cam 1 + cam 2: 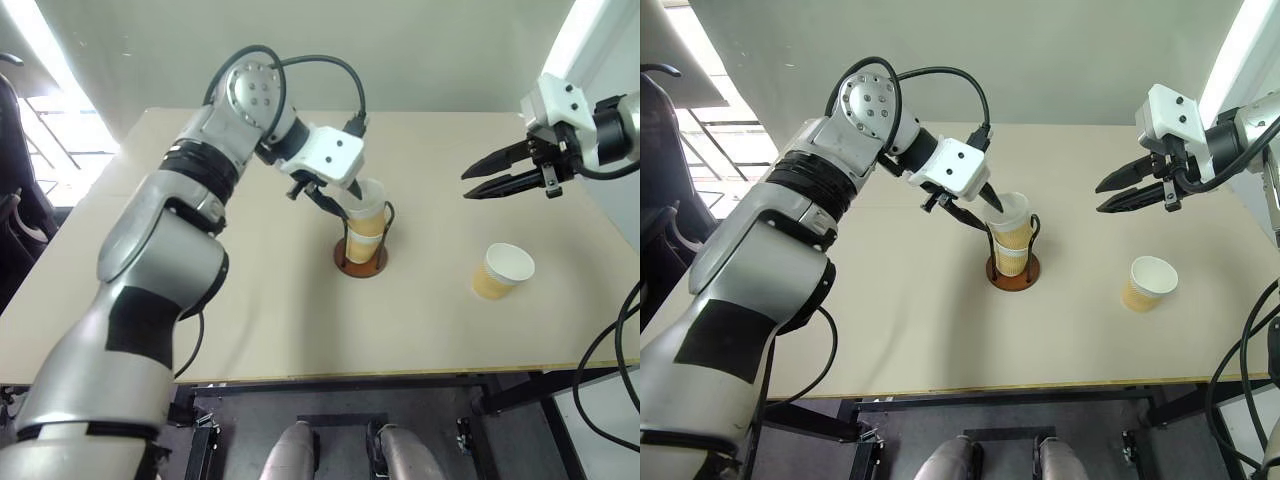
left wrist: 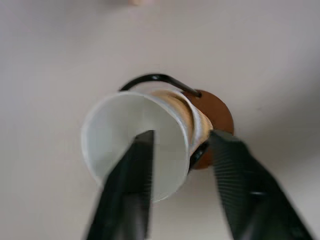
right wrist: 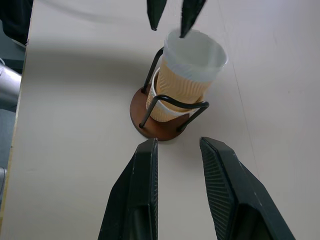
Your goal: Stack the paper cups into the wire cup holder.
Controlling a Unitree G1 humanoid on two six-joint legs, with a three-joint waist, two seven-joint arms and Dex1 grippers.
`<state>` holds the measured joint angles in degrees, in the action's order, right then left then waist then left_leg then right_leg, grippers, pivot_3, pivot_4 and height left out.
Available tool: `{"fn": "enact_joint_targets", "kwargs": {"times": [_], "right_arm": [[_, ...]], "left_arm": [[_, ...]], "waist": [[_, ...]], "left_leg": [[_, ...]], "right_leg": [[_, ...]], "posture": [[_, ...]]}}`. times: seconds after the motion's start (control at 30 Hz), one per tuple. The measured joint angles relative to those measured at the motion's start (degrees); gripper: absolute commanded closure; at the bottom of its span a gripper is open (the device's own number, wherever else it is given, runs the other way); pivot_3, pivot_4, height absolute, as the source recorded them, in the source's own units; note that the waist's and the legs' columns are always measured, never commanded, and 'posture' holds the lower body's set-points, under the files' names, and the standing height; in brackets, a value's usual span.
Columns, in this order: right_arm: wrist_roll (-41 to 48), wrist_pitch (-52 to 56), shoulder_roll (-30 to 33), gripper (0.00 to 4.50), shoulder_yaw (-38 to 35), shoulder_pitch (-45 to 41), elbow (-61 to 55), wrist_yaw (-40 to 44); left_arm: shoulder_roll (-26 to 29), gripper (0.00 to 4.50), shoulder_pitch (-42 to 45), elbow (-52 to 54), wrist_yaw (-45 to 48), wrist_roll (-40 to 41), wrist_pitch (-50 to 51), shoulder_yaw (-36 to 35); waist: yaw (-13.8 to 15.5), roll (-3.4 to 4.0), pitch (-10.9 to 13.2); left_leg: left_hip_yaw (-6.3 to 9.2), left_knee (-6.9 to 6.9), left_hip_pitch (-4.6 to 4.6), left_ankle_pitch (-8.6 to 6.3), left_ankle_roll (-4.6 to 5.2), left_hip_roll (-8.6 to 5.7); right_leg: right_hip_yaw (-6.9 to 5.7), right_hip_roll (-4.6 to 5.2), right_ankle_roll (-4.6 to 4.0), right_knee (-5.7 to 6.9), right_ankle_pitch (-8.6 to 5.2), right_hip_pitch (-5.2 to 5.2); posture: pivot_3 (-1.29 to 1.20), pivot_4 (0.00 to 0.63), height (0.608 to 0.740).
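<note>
Loose paper cup (image 1: 503, 271) near table's right edge, waiting. Left gripper (image 2: 177, 160) jaws parted astride nested cup's (image 1: 1008, 222) rim in wire cup holder (image 1: 1013, 272), letting go probably. Right gripper (image 1: 485, 180) jaws slightly apart, empty.

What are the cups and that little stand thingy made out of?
The cups look like paper: ribbed tan outside, matte white inside. The stand has thin black loops, probably wire, on a round reddish-brown base that might be wood or plastic; hard to tell.
</note>
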<state>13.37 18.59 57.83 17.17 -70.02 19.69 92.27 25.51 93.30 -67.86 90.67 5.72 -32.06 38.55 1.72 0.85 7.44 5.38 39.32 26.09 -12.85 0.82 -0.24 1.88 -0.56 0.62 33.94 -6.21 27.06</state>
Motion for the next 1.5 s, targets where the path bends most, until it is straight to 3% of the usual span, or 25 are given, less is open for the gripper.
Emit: {"fn": "enact_joint_targets", "kwargs": {"times": [0.13, 0.17, 0.33, 0.5, 0.7, 0.87, 1.03, 1.2, 1.37, 1.47, 1.5], "right_arm": [[0.00, 0.00, 0.05, 3.23, 0.00, 0.37, 0.00, 0.00], [0.00, 0.00, 0.05, 3.23, 0.00, 0.51, 0.00, 0.00], [-0.13, -0.01, 0.05, 3.23, -0.11, 1.36, -0.03, 0.00], [-1.21, -0.10, 0.74, 3.23, -1.09, 5.74, -1.15, -0.08], [-0.02, 2.14, 4.38, 3.23, -1.39, 11.76, -6.48, 0.00], [0.26, 1.90, 7.13, 3.23, -1.93, 15.83, -9.25, 0.01], [-0.77, -0.51, 9.16, 3.23, -1.91, 17.56, -9.33, 0.01], [-2.40, -3.77, 10.13, 3.23, -0.22, 19.84, -9.30, 0.01], [-9.49, -12.38, 9.92, 3.23, 0.92, 20.19, -4.05, 0.00], [-12.64, -15.74, 8.64, 2.76, 1.61, 19.89, -0.11, -0.11], [-13.67, -16.69, 8.00, 2.37, 1.67, 19.58, 1.20, -0.18]], "left_arm": [[-0.04, 0.16, 0.00, -0.12, 0.00, -1.12, 0.01, -0.94], [-0.04, 0.07, 0.00, -0.12, 0.00, -1.17, 0.01, -1.54], [-0.04, 0.07, -0.09, -0.14, 0.03, -0.57, 2.17, -5.83], [1.59, 0.07, -0.56, 0.58, 0.05, 5.37, 14.73, -12.12], [6.96, 0.07, -5.06, 6.15, 0.06, 14.06, 28.49, -16.56], [13.70, 0.07, -10.45, 17.18, 0.06, 23.80, 40.77, -18.61], [17.36, 0.07, -15.93, 23.17, 0.06, 28.02, 44.12, -17.07], [18.07, 0.07, -16.12, 24.32, 0.06, 28.05, 43.06, -16.72], [17.71, 0.07, -15.83, 24.31, 0.06, 27.68, 43.43, -16.73], [17.60, 0.00, -15.80, 24.31, 0.07, 27.49, 44.01, -16.76], [17.52, 0.00, -15.78, 24.32, 0.06, 27.42, 44.25, -16.76]], "waist": [[-0.07, 0.00, 0.00], [-0.04, 0.00, 0.00], [-0.04, 0.00, 0.00], [-0.10, 0.00, 0.00], [-0.24, 0.04, -0.01], [-0.36, 0.09, -0.03], [-0.15, 0.12, -0.02], [-0.21, 0.12, -0.03], [-0.27, 0.12, -0.03], [-0.42, 0.12, -0.03], [-0.53, 0.13, -0.02]], "left_leg": [[-0.01, 0.00, -0.01, 0.00, 0.01, 0.01], [0.01, 0.01, 0.00, 0.00, 0.01, 0.01], [0.00, 0.04, 0.01, -0.01, 0.02, 0.02], [-0.05, 0.04, -0.03, -0.02, 0.03, -0.01], [-0.08, 0.01, -0.04, -0.02, 0.02, 0.06], [-0.14, 0.07, -0.14, 0.00, 0.01, 0.04], [0.00, 0.38, -0.16, 0.01, 0.02, 0.06], [0.01, 0.66, -0.25, 0.00, 0.05, 0.01], [0.00, 0.71, -0.31, 0.05, 0.12, -0.03], [0.00, 0.69, -0.31, 0.04, 0.12, -0.01], [-0.01, 0.68, -0.31, 0.04, 0.12, -0.01]], "right_leg": [[0.00, -0.02, 0.00, 0.01, 0.00, 0.01], [0.00, -0.01, 0.00, 0.01, 0.00, 0.01], [0.00, -0.02, 0.01, 0.01, 0.00, 0.00], [-0.03, -0.06, 0.01, 0.02, 0.00, -0.01], [-0.01, -0.08, 0.00, 0.06, 0.00, 0.02], [0.02, -0.10, 0.01, 0.04, -0.01, -0.08], [0.02, -0.13, -0.32, 0.10, -0.13, -0.23], [0.09, -0.09, -0.39, 0.10, -0.12, -0.45], [0.14, -0.09, -0.24, 0.05, -0.06, -0.52], [0.15, -0.10, -0.20, 0.04, -0.03, -0.51], [0.15, -0.11, -0.19, 0.03, -0.03, -0.50]], "posture": [[0.00, 0.150, 0.740], [0.00, 0.150, 0.740], [0.00, 0.150, 0.740], [0.00, 0.150, 0.740], [0.00, 0.150, 0.740], [0.00, 0.150, 0.740], [0.00, 0.150, 0.740], [0.00, 0.150, 0.740], [0.00, 0.150, 0.740], [0.00, 0.150, 0.740], [0.00, 0.150, 0.740]]}}
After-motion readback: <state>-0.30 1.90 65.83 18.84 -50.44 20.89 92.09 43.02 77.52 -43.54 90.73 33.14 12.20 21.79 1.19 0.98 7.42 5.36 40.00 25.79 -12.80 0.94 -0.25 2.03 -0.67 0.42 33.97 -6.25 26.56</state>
